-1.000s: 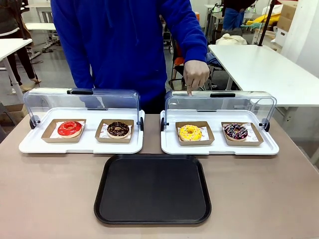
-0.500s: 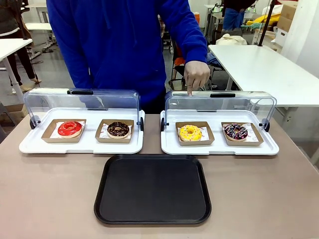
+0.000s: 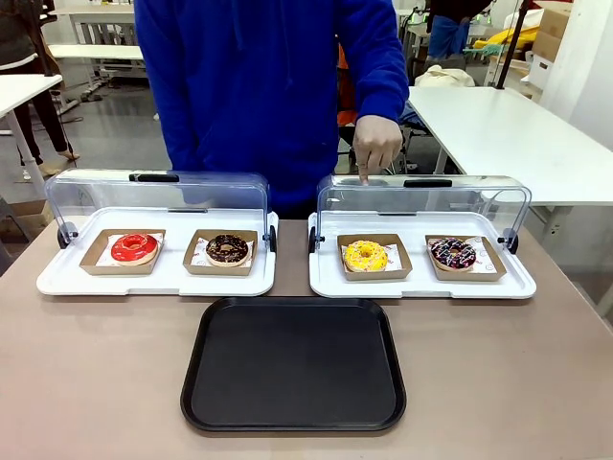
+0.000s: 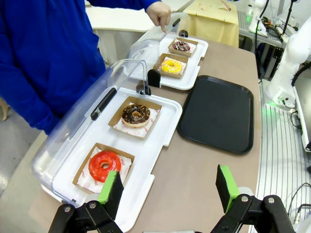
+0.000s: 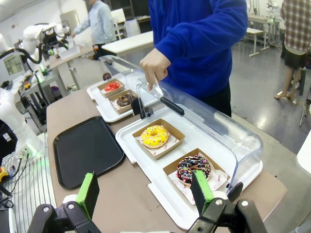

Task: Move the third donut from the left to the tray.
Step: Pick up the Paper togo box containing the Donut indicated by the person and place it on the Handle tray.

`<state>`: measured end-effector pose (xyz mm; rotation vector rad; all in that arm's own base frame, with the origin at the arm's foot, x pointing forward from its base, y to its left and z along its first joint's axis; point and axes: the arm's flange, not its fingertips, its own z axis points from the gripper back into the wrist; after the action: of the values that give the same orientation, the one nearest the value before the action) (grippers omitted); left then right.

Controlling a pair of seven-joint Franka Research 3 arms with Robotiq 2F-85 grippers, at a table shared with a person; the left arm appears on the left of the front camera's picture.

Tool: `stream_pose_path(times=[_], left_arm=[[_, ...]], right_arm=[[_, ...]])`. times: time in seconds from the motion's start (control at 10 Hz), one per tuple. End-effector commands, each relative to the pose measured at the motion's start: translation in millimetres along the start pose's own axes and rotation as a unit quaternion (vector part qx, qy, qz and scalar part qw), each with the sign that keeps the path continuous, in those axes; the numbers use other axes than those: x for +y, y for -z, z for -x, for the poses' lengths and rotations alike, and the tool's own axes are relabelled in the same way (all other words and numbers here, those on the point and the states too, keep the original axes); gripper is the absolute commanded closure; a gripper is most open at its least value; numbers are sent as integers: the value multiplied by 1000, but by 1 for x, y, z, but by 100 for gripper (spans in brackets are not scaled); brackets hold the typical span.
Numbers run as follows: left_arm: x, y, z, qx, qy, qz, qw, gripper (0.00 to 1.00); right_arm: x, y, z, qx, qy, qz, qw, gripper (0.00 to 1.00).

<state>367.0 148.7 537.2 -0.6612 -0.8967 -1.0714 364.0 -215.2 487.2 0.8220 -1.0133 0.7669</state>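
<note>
Right arm's nearer: yellow donut [image 5: 154, 136] sits straight ahead of right gripper [image 5: 145, 190], jaws spread, empty; left gripper [image 4: 168, 184], also spread, well off.

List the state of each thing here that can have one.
yellow donut, in its cardboard box on the right white tray, uncovered
black tray, flat on the table, donut not yet on it
left domed lid, swung open
right domed lid, swung open
person's hand, index finger pointing down onto that lid
left gripper, open, holding nothing
right gripper, open, holding nothing
</note>
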Motion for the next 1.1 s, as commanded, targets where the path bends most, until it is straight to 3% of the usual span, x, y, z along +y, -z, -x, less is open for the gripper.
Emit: stream_pose_path(times=[0.0, 0.2, 0.5, 0.7, 1.0], left_arm=[[1, 0, -1, -12, 12, 3, 1000, 0], [1, 0, -1, -12, 12, 3, 1000, 0], [1, 0, -1, -12, 12, 3, 1000, 0], [1, 0, -1, -12, 12, 3, 1000, 0], [1, 0, -1, -12, 12, 3, 1000, 0]], right_arm=[[1, 14, -10, 20, -17, -5, 1000, 0], [3, 50, -26, 53, -39, -8, 998, 0], [28, 147, -25, 140, -91, 0, 986, 0], [42, 216, -16, 210, -143, 22, 967, 0], [63, 281, -5, 290, -211, 41, 933, 0]])
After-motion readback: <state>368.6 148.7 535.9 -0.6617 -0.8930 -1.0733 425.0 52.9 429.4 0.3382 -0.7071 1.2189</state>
